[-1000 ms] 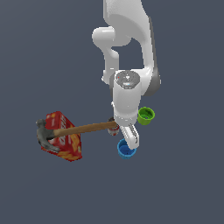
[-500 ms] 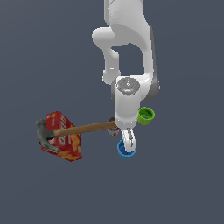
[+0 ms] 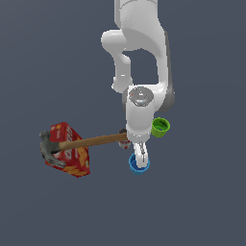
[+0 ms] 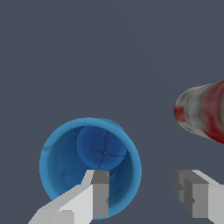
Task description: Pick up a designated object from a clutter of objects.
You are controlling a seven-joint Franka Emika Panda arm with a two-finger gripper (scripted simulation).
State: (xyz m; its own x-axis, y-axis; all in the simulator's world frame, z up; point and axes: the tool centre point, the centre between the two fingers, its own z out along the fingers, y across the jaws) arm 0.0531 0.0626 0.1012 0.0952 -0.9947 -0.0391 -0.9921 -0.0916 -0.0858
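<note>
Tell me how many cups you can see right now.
2. The blue cup sits under the gripper; the green cup stands beside the arm on the exterior view's right. Others could be hidden behind the arm.

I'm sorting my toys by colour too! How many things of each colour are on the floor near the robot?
Blue: 1, the blue cup
Green: 1, the green cup
Red: 2, the cracker box and the small can
Brown and grey: 1, the hammer
Total: 5
</note>
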